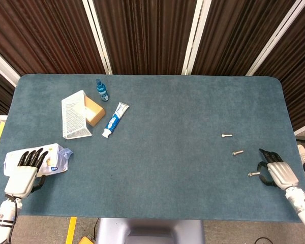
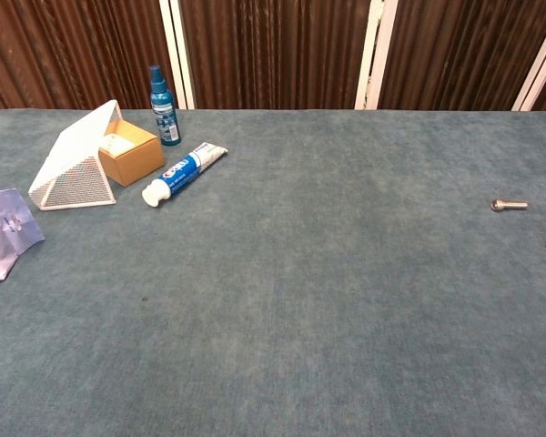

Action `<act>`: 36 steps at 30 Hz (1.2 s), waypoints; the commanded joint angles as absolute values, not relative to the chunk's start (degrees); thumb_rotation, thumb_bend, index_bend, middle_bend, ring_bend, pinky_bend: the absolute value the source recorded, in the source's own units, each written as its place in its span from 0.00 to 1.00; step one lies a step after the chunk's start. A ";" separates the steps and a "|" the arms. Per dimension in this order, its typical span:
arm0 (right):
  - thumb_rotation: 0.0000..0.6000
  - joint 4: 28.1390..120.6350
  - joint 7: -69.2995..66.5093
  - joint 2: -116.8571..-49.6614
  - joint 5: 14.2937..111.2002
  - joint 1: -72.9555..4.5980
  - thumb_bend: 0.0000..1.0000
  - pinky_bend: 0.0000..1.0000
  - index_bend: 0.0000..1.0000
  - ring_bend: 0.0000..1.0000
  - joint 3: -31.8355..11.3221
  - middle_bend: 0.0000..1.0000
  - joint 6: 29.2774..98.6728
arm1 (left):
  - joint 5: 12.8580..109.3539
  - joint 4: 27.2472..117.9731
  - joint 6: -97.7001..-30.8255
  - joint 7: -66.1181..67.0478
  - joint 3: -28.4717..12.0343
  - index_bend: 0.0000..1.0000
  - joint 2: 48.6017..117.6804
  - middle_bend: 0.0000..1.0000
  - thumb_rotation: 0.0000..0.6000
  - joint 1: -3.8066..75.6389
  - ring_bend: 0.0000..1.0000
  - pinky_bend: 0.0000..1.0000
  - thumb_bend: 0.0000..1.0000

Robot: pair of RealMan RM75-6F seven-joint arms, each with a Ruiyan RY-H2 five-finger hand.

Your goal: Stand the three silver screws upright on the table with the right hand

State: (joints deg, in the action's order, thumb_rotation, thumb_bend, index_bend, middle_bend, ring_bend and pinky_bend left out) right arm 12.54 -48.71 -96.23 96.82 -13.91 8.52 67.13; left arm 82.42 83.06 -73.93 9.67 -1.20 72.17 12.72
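- Three screws lying flat on the table (image 1: 193, 178), none upright yet: far screw (image 1: 226, 135), middle screw (image 1: 237, 152), near screw (image 1: 253, 174).
- All three steps judged still to do.
- Right hand (image 1: 276, 170) just beside the near screw, thumb curving toward it; contact or pinch impossible to tell.
- Left hand (image 1: 25, 169) far from the screws, fingers laid together on a plastic packet (image 1: 58, 157), gripping nothing.

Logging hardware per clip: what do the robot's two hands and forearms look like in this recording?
In the head view, both the left hand and the right hand have black fingers on a silver-white palm housing. Each sits on a white wrist section with small dark and reddish markings. A loose black cable shows at the left wrist. The chest view shows neither hand.
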 commanded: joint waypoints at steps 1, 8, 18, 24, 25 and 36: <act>1.00 12.52 -48.82 -96.31 96.78 -13.95 0.49 0.00 0.58 0.00 8.54 0.06 66.99 | 82.35 83.04 -73.86 9.73 -1.18 0.00 72.20 0.00 1.00 12.74 0.00 0.05 0.48; 1.00 12.27 -48.80 -96.71 96.46 -13.95 0.49 0.00 0.61 0.00 8.36 0.07 66.89 | 82.13 82.94 -73.43 9.92 -1.05 0.00 72.32 0.00 1.00 12.90 0.00 0.05 0.48; 1.00 12.18 -48.65 -97.09 96.30 -14.07 0.49 0.00 0.63 0.00 8.34 0.09 66.59 | 81.77 83.02 -73.28 10.14 -0.98 0.00 72.26 0.00 1.00 12.90 0.00 0.05 0.48; 1.00 12.38 -48.48 -96.77 96.21 -13.93 0.49 0.00 0.64 0.00 8.12 0.10 68.58 | 81.91 83.22 -73.48 10.09 -0.88 0.00 72.12 0.00 1.00 12.84 0.00 0.05 0.48; 1.00 12.53 -48.45 -96.63 96.16 -13.90 0.49 0.00 0.64 0.00 8.02 0.10 69.22 | 81.98 83.25 -73.55 10.08 -0.84 0.00 72.09 0.00 1.00 12.81 0.00 0.05 0.48; 1.00 14.73 -44.99 -95.25 96.79 -14.05 0.49 0.00 0.64 0.00 7.89 0.10 75.59 | 82.56 83.68 -74.01 9.71 -0.55 0.00 71.76 0.00 1.00 12.65 0.00 0.05 0.48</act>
